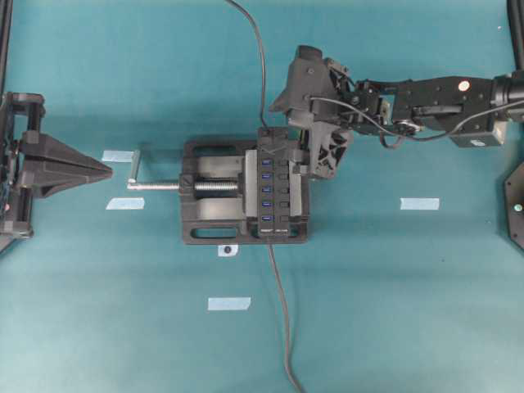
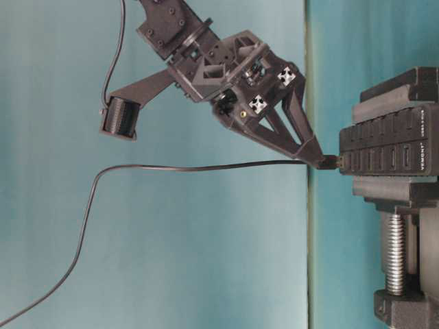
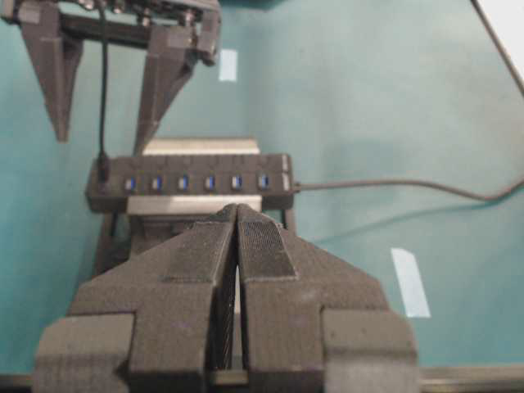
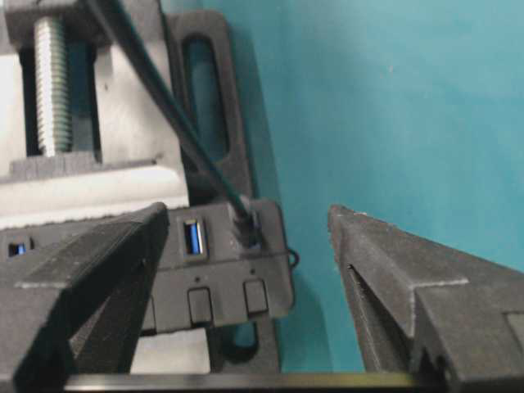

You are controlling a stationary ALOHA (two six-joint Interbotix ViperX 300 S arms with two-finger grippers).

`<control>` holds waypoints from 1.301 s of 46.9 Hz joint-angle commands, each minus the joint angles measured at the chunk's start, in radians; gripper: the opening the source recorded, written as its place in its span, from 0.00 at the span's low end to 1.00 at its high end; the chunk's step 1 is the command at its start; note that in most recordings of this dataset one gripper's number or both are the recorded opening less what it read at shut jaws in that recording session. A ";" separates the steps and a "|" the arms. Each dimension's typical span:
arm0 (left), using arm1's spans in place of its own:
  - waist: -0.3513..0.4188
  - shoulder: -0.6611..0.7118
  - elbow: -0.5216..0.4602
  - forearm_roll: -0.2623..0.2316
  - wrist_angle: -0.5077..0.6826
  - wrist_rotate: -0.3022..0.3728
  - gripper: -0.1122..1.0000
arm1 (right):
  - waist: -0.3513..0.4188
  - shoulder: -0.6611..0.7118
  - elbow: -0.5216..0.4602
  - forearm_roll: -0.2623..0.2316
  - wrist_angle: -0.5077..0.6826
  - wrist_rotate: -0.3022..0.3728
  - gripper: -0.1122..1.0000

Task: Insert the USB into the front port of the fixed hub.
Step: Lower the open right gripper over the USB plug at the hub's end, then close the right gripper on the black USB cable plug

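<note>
The USB, a small black plug on a thin dark cable, sits in the end port of the fixed hub. The hub is a black bar with blue ports, clamped in a vise. My right gripper is open, its fingers standing apart on either side of the plug without touching it. Seen from table level, the right gripper hovers just off the USB at the hub. At the far left my left gripper is shut and empty, pointing at the hub.
A black vise with a silver screw handle holds the hub. The hub's own cable runs toward the table's front edge. Pale tape marks lie on the teal tabletop.
</note>
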 commanded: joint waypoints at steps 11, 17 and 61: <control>-0.002 -0.009 -0.003 0.002 -0.005 -0.003 0.10 | -0.005 0.000 -0.026 -0.002 -0.012 -0.011 0.81; -0.002 -0.014 -0.002 0.002 0.002 -0.003 0.10 | -0.008 0.002 -0.032 -0.002 -0.012 -0.009 0.81; 0.000 -0.025 0.005 0.002 0.008 -0.005 0.10 | -0.012 0.021 -0.046 -0.002 -0.005 -0.008 0.65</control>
